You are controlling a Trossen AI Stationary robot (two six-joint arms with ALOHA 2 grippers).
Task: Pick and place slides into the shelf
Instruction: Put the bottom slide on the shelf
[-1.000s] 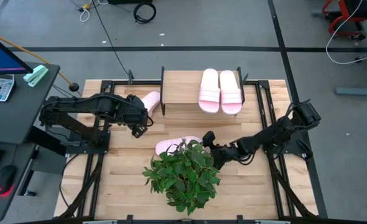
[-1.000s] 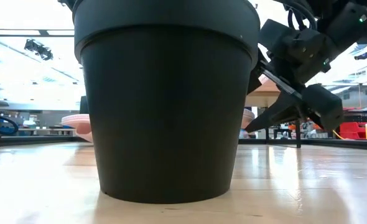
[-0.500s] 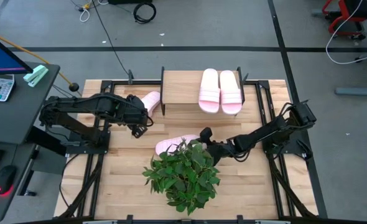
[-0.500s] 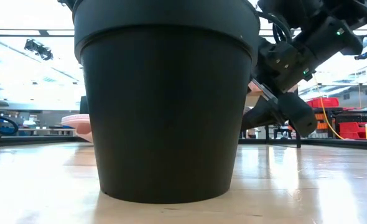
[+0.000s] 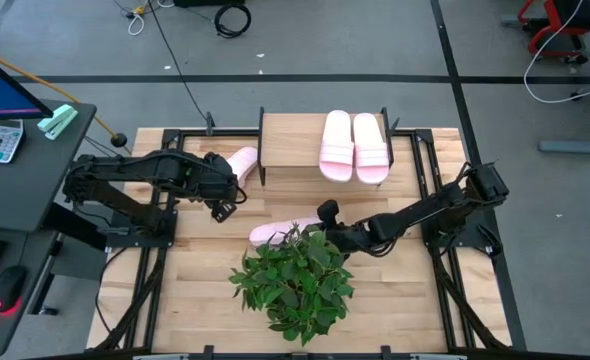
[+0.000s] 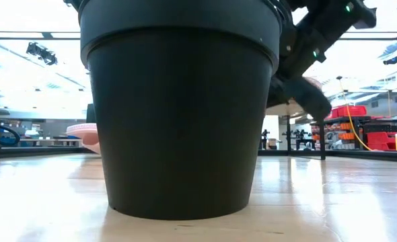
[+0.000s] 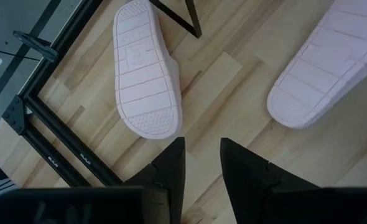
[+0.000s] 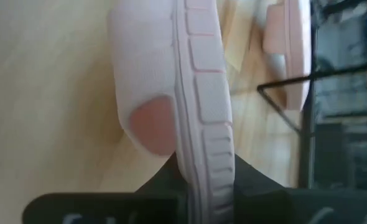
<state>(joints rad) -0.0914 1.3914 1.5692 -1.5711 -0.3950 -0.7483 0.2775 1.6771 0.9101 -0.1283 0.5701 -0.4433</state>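
No brand, label or writing can be read on anything here.

Two slides [image 5: 354, 146] lie side by side on the shelf [image 5: 295, 140] at about twelve o'clock on the table [image 5: 425, 310], their long axes running from twelve to six. A third slide [image 5: 241, 161] lies sole up on the tabletop just off the shelf's nine o'clock end, its long axis slanting from about one to seven o'clock. The fourth slide [image 5: 280, 232] sits near the table's middle, at the twelve o'clock edge of the potted plant [image 5: 295, 280], stretched roughly from nine to three.

The right gripper [image 8: 203, 171] is at that slide's three o'clock end, its jaws clamped on the edge of the sole. The left gripper [image 7: 201, 163] hangs over the tabletop beside the upturned slide, jaws a little apart around nothing.
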